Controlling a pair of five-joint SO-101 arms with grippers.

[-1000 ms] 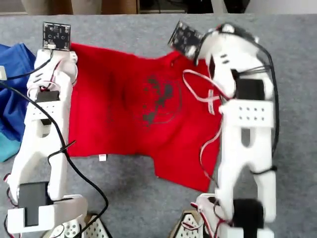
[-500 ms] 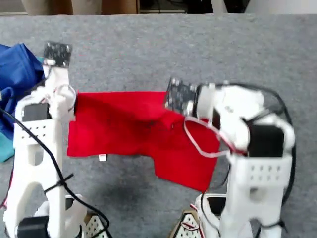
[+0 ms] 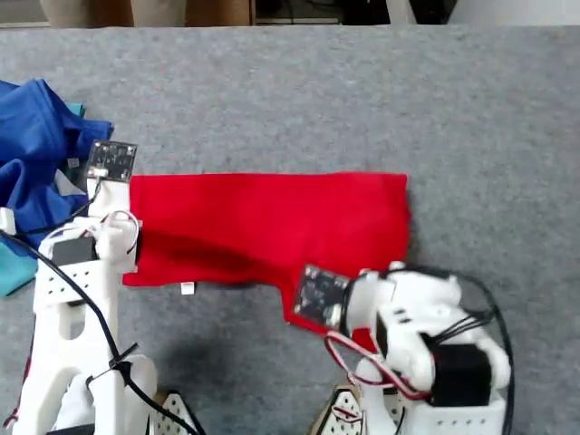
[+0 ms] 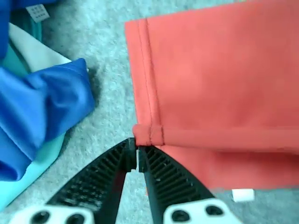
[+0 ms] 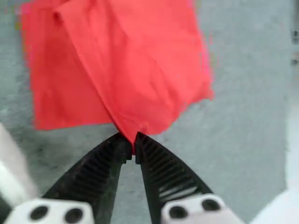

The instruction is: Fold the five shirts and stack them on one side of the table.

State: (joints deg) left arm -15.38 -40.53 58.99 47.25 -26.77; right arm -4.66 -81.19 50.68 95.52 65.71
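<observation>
Your left gripper (image 4: 137, 156) is pinching shut on the left hem of the one red shirt (image 3: 272, 217). Your right gripper (image 5: 131, 145) is clamping its near edge. One blue shirt (image 3: 32, 145) is lying bunched at left.

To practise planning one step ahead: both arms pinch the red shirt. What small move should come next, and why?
Probably lower the cloth onto the table and open both pairs of fingers. The red shirt already lies doubled into a band, and the left gripper and right gripper are shut on its edge on the arms' side, so the fold looks done.
</observation>
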